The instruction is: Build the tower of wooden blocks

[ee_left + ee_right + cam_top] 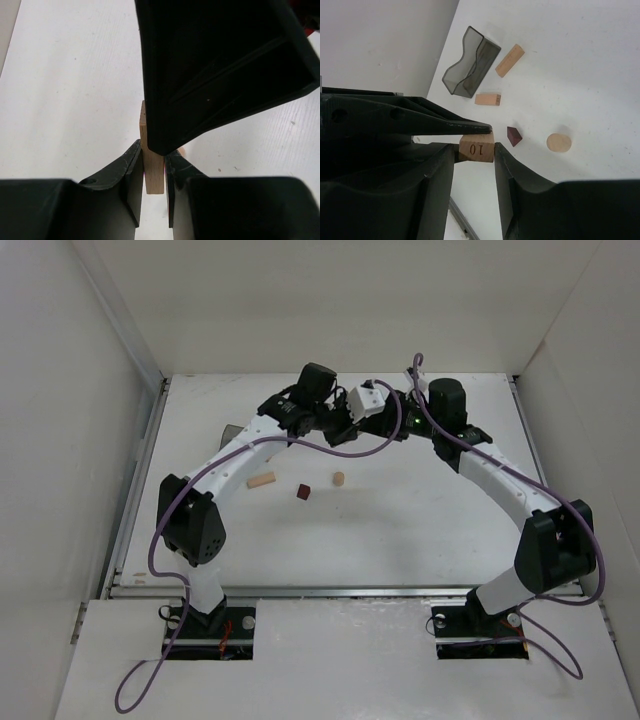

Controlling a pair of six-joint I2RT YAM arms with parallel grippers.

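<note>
You had nothing stacked at this point. No two pieces of the wood block tower touched, so by my reading the whole arch was left to build. Farthest left of the dark red-brown cube (303, 491) sat the grey tray (470, 65), dark and thin-walled, with the long pale plank (510, 60) lying flat just beside it. Nearer the cube, to its left and apart from it, a short pale block (488, 99) lay on its side, square-edged and of raw light wood. The cube itself was matte and dark, resting alone on the white table (420, 530). Just right of it, also apart, sat a pale round piece (558, 142), a stubby cylinder showing a circular face. Beyond the cube, lifted off the table where your two arms met, was the numbered pale block (153, 175), a squared stick of light wood with "10" printed on one end. Your left gripper (153, 156) had its fingers clamped on that block's sides. Your right gripper (476, 152) bracketed the printed end with its fingers close against both sides, but I could not tell whether they pressed it or only flanked it. Left to do, as I judged it: stand two uprights, bridge them with the plank, and top that with the cube.
</note>
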